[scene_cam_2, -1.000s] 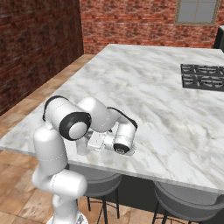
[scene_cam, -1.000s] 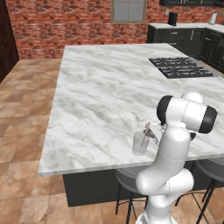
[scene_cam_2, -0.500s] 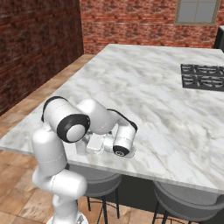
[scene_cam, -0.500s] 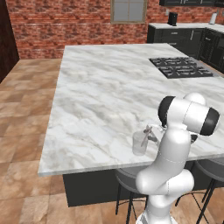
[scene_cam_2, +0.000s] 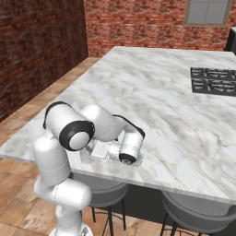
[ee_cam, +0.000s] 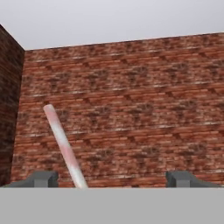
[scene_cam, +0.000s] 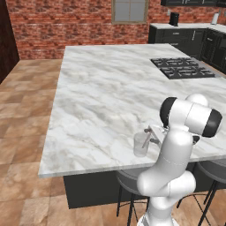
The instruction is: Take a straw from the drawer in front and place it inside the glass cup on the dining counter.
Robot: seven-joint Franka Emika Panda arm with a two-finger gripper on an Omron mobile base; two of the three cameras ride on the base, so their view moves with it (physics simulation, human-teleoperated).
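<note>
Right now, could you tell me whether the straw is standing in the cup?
Yes, the straw leans inside the cup on the counter.

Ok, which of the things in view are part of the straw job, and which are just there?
Part of the job:
- straw, leaning in the cup
- glass cup
- dining counter
- gripper, fingers apart

Just there:
- cooktop
- stools
- window
- brick wall

Kitchen: marble island (scene_cam: 101, 97) w/ cooktop (scene_cam: 182, 67).
</note>
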